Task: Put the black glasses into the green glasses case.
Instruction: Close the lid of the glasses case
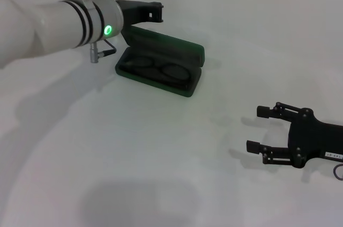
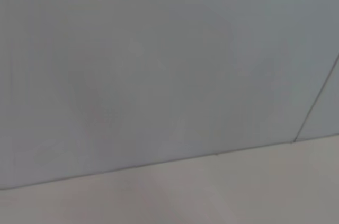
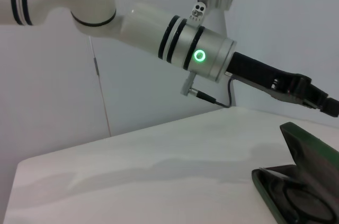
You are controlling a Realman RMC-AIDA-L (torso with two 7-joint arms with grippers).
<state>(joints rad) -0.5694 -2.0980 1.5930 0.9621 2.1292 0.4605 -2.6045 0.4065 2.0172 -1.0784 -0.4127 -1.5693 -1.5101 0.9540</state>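
Note:
The green glasses case (image 1: 170, 45) lies open on the white table at the middle back, its lid raised at a slant. The black glasses (image 1: 161, 68) lie folded inside its lower half, both lenses showing. In the right wrist view the case (image 3: 312, 147) and the glasses (image 3: 297, 203) appear at the edge of the picture. My left gripper (image 1: 154, 12) hovers just behind and above the top of the lid. Well away from the case, my right gripper (image 1: 257, 129) rests low at the front right, open and holding nothing.
The white table (image 1: 161, 146) stretches in front of the case. A pale wall (image 2: 159, 65) rises behind the table's back edge. My left forearm (image 1: 59, 23) reaches across the back left, above the table.

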